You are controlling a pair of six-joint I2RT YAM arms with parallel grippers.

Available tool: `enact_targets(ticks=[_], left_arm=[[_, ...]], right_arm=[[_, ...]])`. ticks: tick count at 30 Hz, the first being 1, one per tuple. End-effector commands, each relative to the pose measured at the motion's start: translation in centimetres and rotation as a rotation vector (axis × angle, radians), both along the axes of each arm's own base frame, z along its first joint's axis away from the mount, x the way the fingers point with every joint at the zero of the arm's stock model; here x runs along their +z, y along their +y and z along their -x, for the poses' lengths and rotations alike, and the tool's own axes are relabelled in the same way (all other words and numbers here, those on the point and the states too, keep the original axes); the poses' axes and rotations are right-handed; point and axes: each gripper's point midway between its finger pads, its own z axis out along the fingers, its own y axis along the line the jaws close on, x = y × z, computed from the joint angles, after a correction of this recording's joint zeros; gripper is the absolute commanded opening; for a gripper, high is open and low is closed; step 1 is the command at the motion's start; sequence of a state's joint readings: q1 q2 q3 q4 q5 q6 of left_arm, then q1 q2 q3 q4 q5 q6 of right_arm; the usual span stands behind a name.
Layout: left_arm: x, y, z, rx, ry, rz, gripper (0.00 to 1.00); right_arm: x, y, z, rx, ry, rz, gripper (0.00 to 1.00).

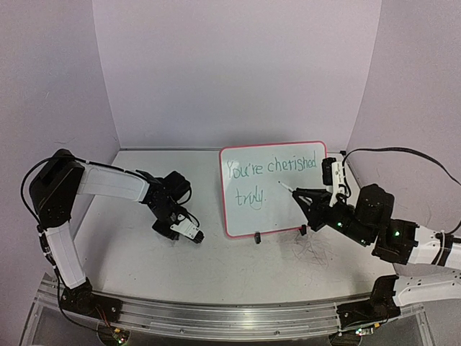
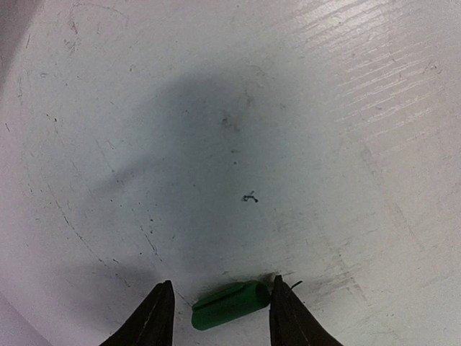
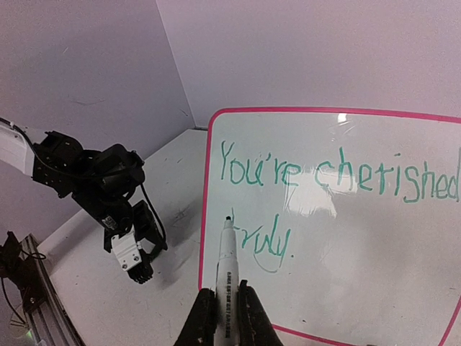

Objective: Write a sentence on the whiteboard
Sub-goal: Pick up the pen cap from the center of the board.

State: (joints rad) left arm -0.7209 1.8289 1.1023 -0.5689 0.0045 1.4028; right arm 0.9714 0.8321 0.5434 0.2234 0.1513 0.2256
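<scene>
The whiteboard (image 1: 288,213), white with a pink frame, stands upright on two black feet right of centre. The sentence (image 1: 270,167) in green reads "You're cherished" with "truly." below it. My right gripper (image 1: 306,196) is shut on a white marker (image 1: 287,189), whose tip points at the board beside "truly." In the right wrist view the marker (image 3: 227,267) sits between the shut fingers of the right gripper (image 3: 226,288), in front of the whiteboard (image 3: 360,274) and the sentence (image 3: 338,173). My left gripper (image 2: 222,281) is open, pointing down at the table. A green cap (image 2: 229,304) lies between its fingers, touching the right one.
Grey scribble marks (image 1: 311,252) cover the tabletop in front of the board's right foot. The left gripper (image 1: 193,235) hangs low over the table just left of the board. Purple walls close the back and both sides. A metal rail (image 1: 230,313) runs along the near edge.
</scene>
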Motion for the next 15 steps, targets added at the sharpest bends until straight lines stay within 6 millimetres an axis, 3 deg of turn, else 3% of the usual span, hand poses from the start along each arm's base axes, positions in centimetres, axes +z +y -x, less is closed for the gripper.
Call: enact_targets(ticks=[1,6,15], left_arm=[[-0.7,1.0,0.3,0.073,0.073,-0.035,0.43],[-0.6,1.5,0.3,0.180,0.117,-0.016,0.26],[0.2,0.5,0.5,0.423,0.240,0.049,0.30]], right_arm=[[2.2,-0.4,0.3,-0.006,-0.042,-0.067,0.00],[2.1,-0.5,0.2,-0.011,-0.041,-0.068,0.00],[1.9,-0.2,0.2,-0.002,-0.038,-0.066,0.00]])
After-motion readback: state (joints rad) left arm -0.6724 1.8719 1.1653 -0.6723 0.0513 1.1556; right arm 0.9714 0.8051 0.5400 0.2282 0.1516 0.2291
